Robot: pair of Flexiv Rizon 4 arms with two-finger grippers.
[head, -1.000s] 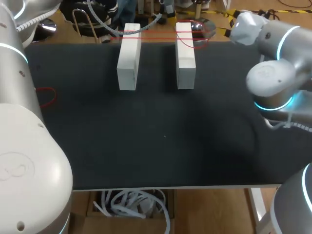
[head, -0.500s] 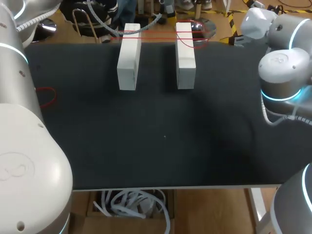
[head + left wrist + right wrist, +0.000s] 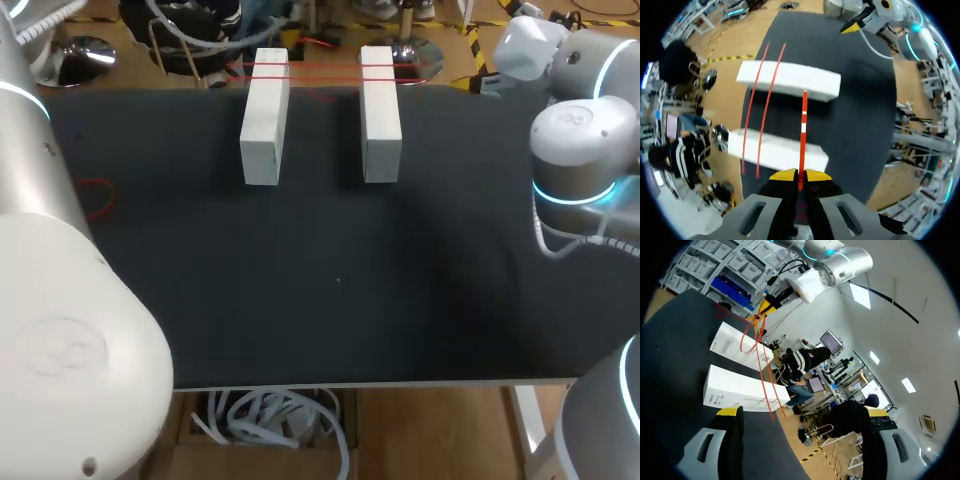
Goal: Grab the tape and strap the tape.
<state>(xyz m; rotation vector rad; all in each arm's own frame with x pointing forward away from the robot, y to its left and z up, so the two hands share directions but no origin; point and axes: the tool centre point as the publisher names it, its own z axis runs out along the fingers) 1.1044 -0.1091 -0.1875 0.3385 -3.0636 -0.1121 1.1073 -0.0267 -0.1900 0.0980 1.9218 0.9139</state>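
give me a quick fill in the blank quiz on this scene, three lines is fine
1. ____ white blocks lie on the table.
2. The left gripper is shut on the ____ tape.
3. The right gripper is ____, with nothing between its fingers.
Missing words: two; red; open.

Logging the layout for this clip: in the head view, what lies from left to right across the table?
Left arm → red tape loop → left white block → right white block → right arm.
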